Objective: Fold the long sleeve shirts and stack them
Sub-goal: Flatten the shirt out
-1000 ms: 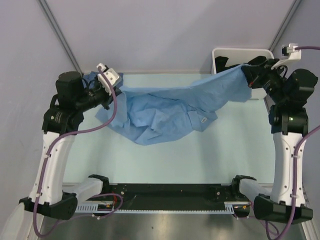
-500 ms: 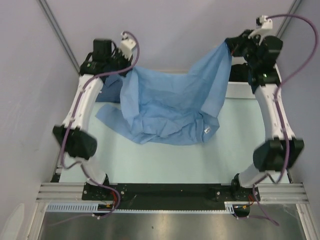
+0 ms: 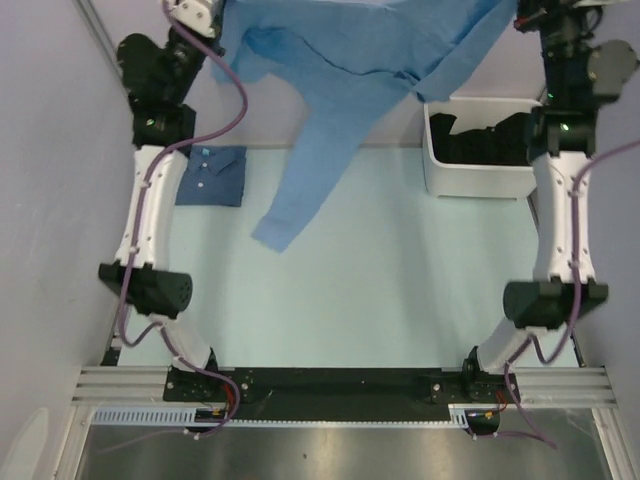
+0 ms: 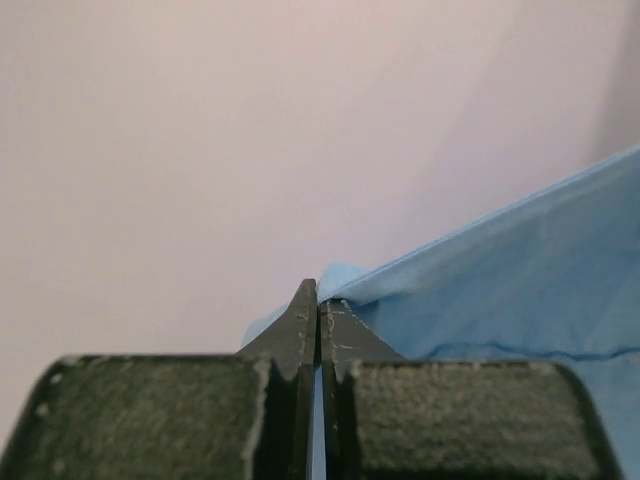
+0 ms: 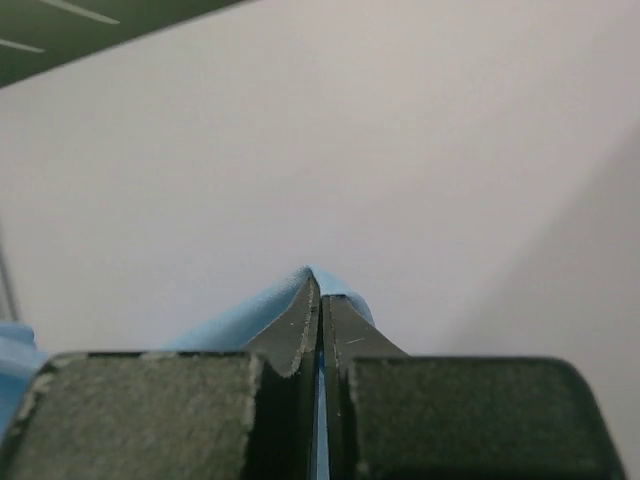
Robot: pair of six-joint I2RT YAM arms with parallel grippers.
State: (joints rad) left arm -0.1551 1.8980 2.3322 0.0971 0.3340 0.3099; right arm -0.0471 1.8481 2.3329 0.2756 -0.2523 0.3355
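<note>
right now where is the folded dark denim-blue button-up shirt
In the top view, the dark denim-blue shirt lies folded at the far left of the table, beside the left arm, with the held-up light sky-blue shirt hanging to its right.

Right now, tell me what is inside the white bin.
The white bin holds dark crumpled fabric, heaped near its rim. The bin's floor and anything lower in the pile are covered.
</note>
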